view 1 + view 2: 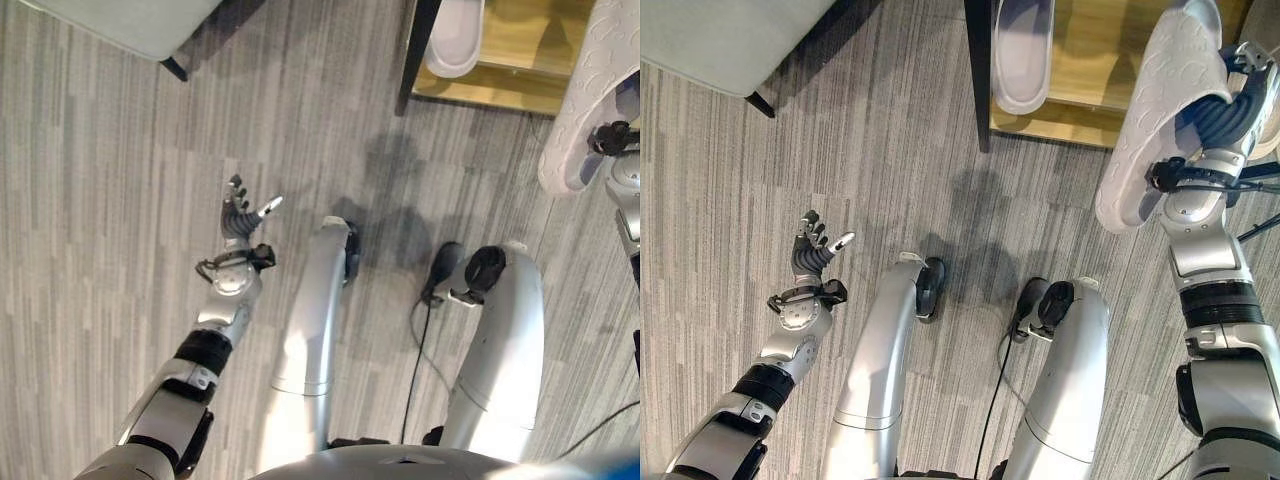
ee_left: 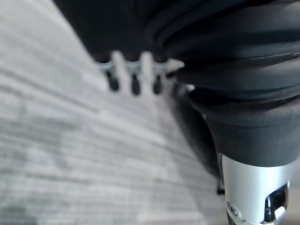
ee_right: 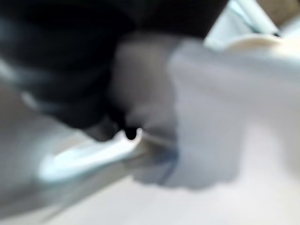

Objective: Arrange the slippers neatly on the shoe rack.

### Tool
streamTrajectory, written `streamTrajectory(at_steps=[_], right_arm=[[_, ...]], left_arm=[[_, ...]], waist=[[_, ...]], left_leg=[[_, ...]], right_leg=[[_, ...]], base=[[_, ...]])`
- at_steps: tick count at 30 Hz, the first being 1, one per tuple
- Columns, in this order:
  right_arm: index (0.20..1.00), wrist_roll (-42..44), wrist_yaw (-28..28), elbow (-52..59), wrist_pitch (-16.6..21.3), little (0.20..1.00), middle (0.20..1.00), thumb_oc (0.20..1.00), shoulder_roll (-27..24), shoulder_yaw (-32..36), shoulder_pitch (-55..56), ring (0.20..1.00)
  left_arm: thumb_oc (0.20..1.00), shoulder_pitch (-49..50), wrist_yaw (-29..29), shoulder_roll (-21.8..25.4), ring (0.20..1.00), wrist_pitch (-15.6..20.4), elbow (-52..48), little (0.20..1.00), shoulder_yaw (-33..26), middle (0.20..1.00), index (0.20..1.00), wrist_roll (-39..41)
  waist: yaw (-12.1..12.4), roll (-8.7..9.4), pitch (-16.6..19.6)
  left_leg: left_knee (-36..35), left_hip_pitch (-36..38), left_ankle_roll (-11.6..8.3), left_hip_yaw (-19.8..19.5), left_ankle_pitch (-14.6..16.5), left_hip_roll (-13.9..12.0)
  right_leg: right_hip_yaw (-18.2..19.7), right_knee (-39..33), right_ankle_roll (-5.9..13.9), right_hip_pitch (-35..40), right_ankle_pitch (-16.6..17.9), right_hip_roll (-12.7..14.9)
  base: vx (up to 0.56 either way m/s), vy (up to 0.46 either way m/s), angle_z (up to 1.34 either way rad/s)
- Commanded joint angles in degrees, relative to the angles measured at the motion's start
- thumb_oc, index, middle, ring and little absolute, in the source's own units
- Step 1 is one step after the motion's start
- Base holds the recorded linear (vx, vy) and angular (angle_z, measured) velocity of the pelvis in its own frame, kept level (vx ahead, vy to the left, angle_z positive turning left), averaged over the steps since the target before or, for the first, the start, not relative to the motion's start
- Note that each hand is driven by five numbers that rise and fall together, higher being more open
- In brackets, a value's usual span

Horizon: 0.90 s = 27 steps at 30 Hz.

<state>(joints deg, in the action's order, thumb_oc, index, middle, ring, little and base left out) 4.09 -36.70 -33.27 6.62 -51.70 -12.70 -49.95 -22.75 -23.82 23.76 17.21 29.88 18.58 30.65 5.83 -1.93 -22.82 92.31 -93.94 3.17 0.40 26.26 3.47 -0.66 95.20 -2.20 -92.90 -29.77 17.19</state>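
My right hand [image 1: 1228,110] is shut on a white slipper [image 1: 1162,110] and holds it in the air, upper side toward me, in front of the wooden shoe rack [image 1: 1095,75]. The same slipper [image 1: 598,90] shows at the right edge of the left eye view. A second white slipper [image 1: 1021,52] lies on the rack's shelf, heel toward me, beside the dark rack post [image 1: 979,70]. My left hand [image 1: 815,248] hovers open over the floor at the left, fingers straight, holding nothing. The left wrist view shows its straight fingers [image 2: 133,77] above the floor.
A grey-green upholstered seat [image 1: 725,40] on dark legs stands at the upper left. Grey striped flooring [image 1: 890,180] spreads between it and the rack.
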Motion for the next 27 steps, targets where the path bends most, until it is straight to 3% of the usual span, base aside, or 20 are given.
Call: streamTrajectory(at_steps=[1,4,10,11,12,13,18,27], right_arm=[[0.200,-1.13,-0.10,-0.26,1.28,0.200,0.200,0.200,-2.94,-1.65,-3.70,0.200],[0.200,3.19,2.23,-11.23,1.15,0.200,0.200,0.200,-7.03,-10.60,-15.88,0.200],[0.200,10.38,5.59,-23.60,2.22,0.200,0.200,0.200,-9.30,-20.58,-28.98,0.200],[0.322,10.54,5.70,-24.58,2.15,0.322,0.322,0.322,-9.70,-21.42,-30.04,0.322],[0.796,11.12,5.61,-25.81,2.32,0.796,0.796,0.796,-9.74,-22.47,-31.64,0.796],[1.000,12.78,6.68,-28.15,2.67,1.000,1.000,1.000,-9.04,-23.85,-33.18,1.000],[1.000,13.43,8.65,-32.99,2.15,1.000,1.000,1.000,-7.91,-26.91,-35.13,1.000],[1.000,15.34,10.60,-33.62,3.23,1.000,1.000,1.000,-6.59,-24.16,-29.18,1.000]], left_arm=[[1.000,1.74,0.65,0.29,1.000,3.09,-1.79,1.000,-1.31,1.000,1.000,0.12],[1.000,2.68,2.17,2.65,1.000,3.40,-3.53,1.000,0.25,1.000,1.000,-0.06],[1.000,3.66,3.93,5.27,1.000,4.94,-10.52,1.000,0.78,1.000,1.000,1.07],[1.000,3.82,3.95,5.37,1.000,4.96,-10.90,1.000,1.07,1.000,1.000,0.63],[1.000,4.01,4.00,5.36,1.000,4.98,-10.98,1.000,1.66,1.000,1.000,0.08],[1.000,4.08,4.01,5.24,1.000,4.83,-10.72,1.000,2.25,1.000,1.000,-0.34],[1.000,4.72,4.33,5.95,1.000,4.63,-10.35,1.000,3.32,1.000,1.000,-1.75],[1.000,5.67,4.58,6.37,1.000,4.66,-10.36,1.000,3.15,1.000,1.000,-2.66]], waist=[[0.05,0.63,0.63],[1.53,0.37,-0.83],[3.48,0.92,-1.90],[3.67,0.98,-1.93],[3.88,0.96,-1.83],[4.05,0.89,-2.07],[4.16,0.88,-2.83],[4.35,0.22,-3.19]], left_leg=[[-5.64,3.99,2.02,-1.74,5.71,0.81],[-6.59,3.99,1.83,-1.28,5.04,0.66],[-8.33,3.99,1.57,-1.29,3.81,1.10],[-8.34,3.99,1.52,-1.35,3.77,1.16],[-8.23,3.99,1.45,-1.49,3.96,1.17],[-8.09,3.99,1.43,-1.46,3.93,1.17],[-8.19,3.99,1.24,-1.18,3.81,0.86],[-10.05,3.99,1.01,-1.25,2.57,0.62]], right_leg=[[3.19,-4.70,-0.82,6.05,-0.52,-0.62],[3.35,-5.36,-0.52,5.92,0.38,-0.18],[3.08,-7.17,-0.07,6.16,1.71,0.70],[3.06,-7.17,-0.04,6.19,1.75,0.72],[2.96,-7.13,-0.02,6.16,1.63,0.70],[3.01,-7.16,-0.13,6.34,1.70,0.75],[3.00,-7.45,0.02,6.43,2.36,1.03],[2.60,-8.88,0.20,6.48,3.32,0.68]], base=[[0.00,0.000,0.00],[0.00,0.000,0.00],[-0.02,-0.015,0.05],[0.00,0.000,0.00],[0.00,0.000,0.00],[0.00,0.000,0.00],[0.00,0.000,0.00],[0.00,-0.002,0.00]])
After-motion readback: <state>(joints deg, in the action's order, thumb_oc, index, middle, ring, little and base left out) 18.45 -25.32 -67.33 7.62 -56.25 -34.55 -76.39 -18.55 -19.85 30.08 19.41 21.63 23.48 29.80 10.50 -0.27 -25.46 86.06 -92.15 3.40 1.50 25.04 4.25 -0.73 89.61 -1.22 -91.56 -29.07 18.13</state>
